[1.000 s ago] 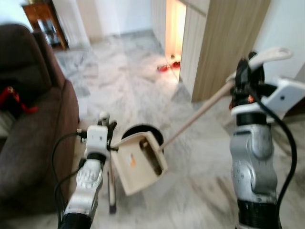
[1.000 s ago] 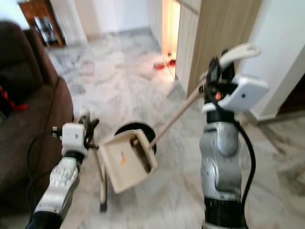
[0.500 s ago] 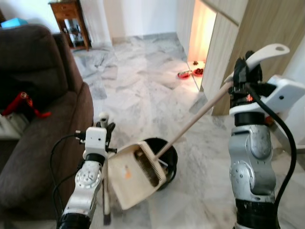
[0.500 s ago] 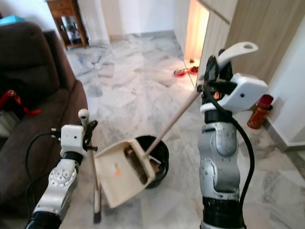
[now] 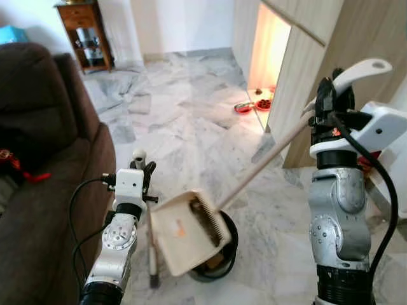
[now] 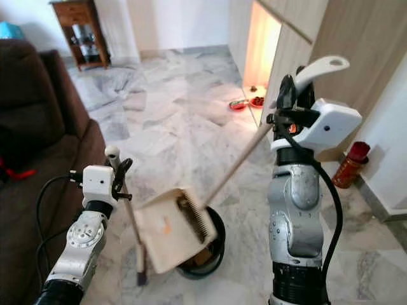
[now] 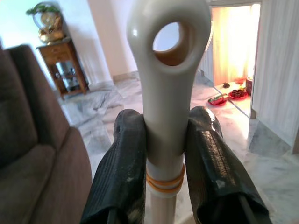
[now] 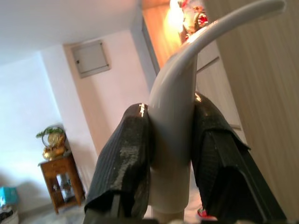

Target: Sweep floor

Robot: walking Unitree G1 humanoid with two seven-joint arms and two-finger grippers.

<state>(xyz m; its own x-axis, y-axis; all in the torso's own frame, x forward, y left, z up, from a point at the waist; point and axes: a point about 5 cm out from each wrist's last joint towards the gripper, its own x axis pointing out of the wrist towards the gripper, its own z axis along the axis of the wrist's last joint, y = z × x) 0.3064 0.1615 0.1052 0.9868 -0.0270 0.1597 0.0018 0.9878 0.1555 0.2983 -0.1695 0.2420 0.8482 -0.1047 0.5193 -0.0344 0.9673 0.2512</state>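
- Where the left eye view looks down on the marble floor (image 5: pixel 172 127), the left claw (image 5: pixel 141 170) is clamped on the top of a broom handle (image 5: pixel 150 244) that runs down to the floor beside the brown sofa (image 5: pixel 44 165). The right claw (image 5: pixel 331 95) is raised high on the right, closed on the curved white grip of the dustpan handle (image 5: pixel 267 162), whose beige shaft slopes down to the left. The dustpan (image 5: pixel 187 232) hangs tilted over a black bin (image 5: pixel 219 264), with dark debris lying against its comb edge.
- As the right eye view shows the same scene, further things can be picked out: a red canister (image 6: pixel 350 164) standing by the white wall on the right, red bowls (image 6: pixel 248 103) on the floor at the lit doorway, and a wooden side cabinet (image 6: pixel 79 32) at the far wall. Wood-panelled cupboards (image 6: pixel 343 44) stand behind the right arm.
- Looking along the left wrist view, two black fingers (image 7: pixel 119 172) press either side of the white broom grip (image 7: pixel 168 93), which has a hanging hole at its end and orange bands lower down. Sofa and side cabinet lie behind.
- Looking along the right wrist view, black fingers (image 8: pixel 124 168) squeeze the white dustpan grip (image 8: pixel 175 126), which curves away past the wooden cupboard front.
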